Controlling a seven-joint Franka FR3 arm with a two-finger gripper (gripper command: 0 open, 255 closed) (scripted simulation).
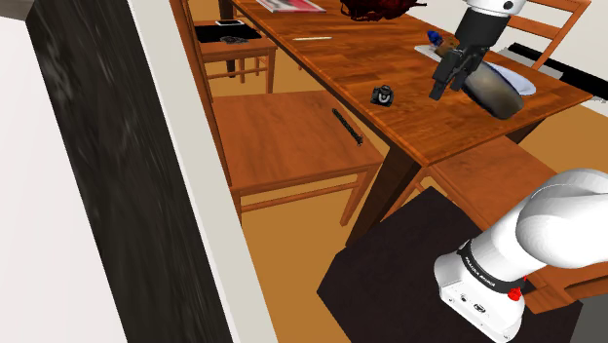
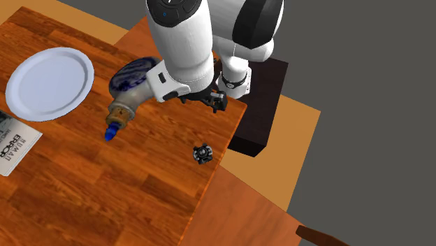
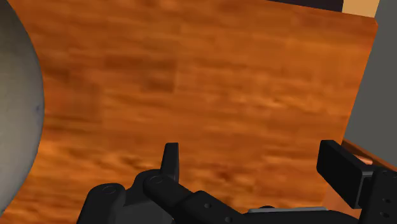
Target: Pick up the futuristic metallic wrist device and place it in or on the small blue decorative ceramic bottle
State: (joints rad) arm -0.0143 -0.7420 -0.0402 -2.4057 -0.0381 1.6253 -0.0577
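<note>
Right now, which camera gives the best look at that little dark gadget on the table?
The second exterior view: the gadget sits unobstructed near the table edge, seen from above. The shoulder view shows it from the side, smaller. The wrist camera faces the table.

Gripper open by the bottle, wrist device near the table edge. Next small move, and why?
Probably shift the gripper toward the shoulder view's left, above the wrist device: the fingers stand apart, empty, over the table, and the device lies untouched off to that side.
</note>
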